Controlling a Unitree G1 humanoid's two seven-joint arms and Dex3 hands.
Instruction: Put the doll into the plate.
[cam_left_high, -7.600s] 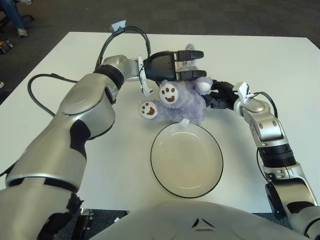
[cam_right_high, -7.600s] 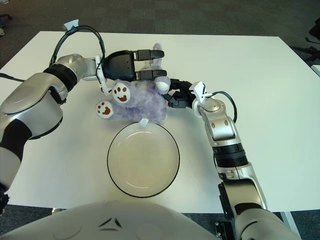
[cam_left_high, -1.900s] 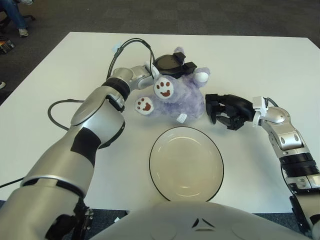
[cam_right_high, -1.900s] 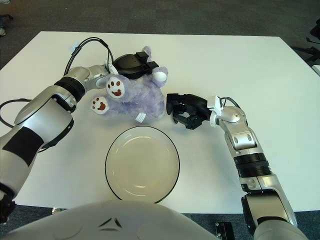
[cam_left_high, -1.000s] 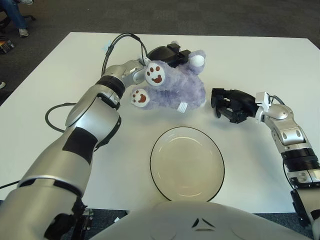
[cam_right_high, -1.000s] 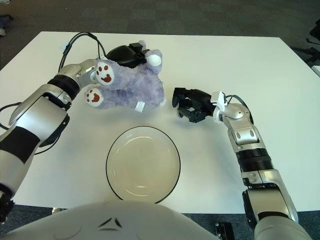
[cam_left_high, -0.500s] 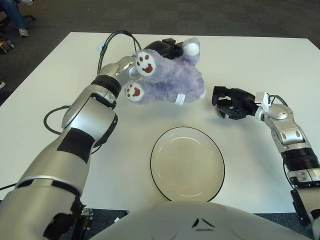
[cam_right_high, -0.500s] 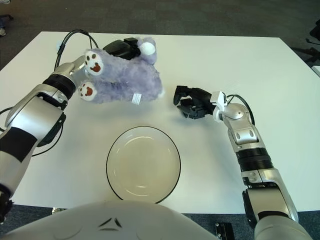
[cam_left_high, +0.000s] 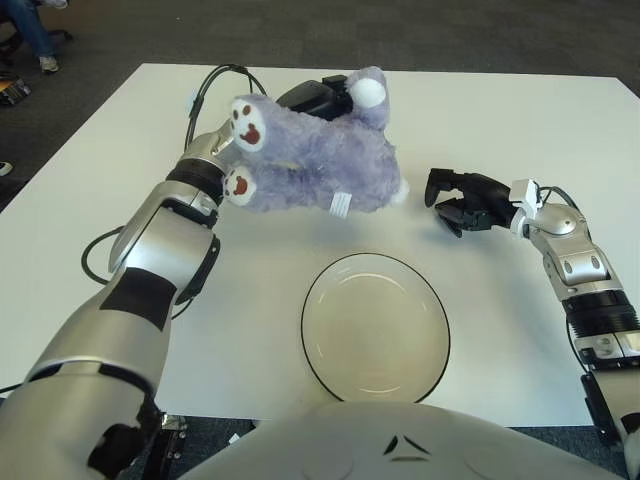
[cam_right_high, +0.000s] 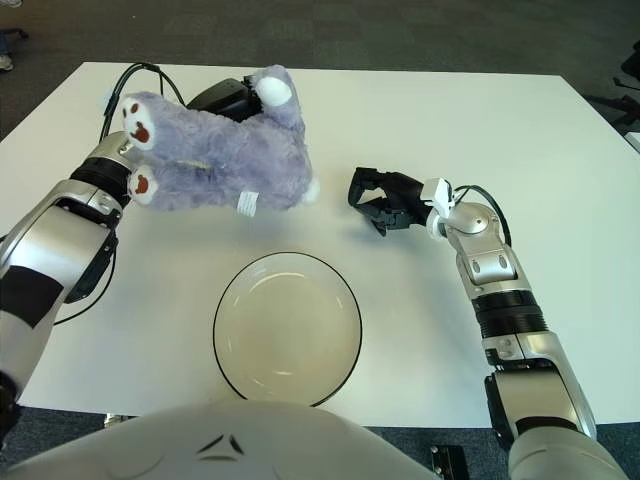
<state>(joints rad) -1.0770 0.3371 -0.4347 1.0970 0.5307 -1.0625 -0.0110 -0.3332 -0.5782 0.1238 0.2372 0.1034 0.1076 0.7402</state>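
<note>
The fluffy purple stuffed doll (cam_left_high: 315, 155) is held up at the upper left by the left hand (cam_left_high: 318, 98) — clamped on its back, far from the round cream plate (cam_left_high: 375, 325). It could be dropped short. The right hand (cam_left_high: 462, 203) is loosely curled, empty.

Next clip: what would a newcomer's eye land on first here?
The fluffy purple plush doll, brown-pawed, gripped by the left hand at the white table's far side. Nearer lies the round black-rimmed plate, nothing in it. The right hand shows right of the doll, holding nothing.
</note>
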